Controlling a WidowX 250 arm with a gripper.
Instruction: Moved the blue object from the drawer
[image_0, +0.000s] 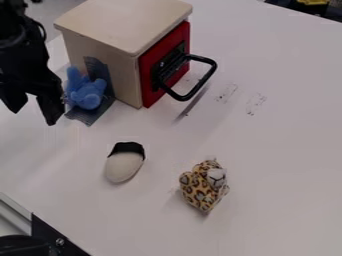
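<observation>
Lying on dark tape beside the box, the blue toy was outside the drawer. Gripper hung on the toy's side of the box, fingers spread. Oblong beige-and-black thing and spotted plush sat well apart from the box.

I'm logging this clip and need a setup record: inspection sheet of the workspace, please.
Surface: white table, dark smudges right of the drawer.
Job's things: blue plush toy outside, beside the wooden box; red-fronted drawer looks shut.
Clutter: leopard-print plush; white-and-black oval object.
Gripper: open, beside the toy; contact unclear.
Cables: thin black loop by the arm, possibly a cable.
Surroundings: metal rail, lower left; yellow item, top right.
</observation>
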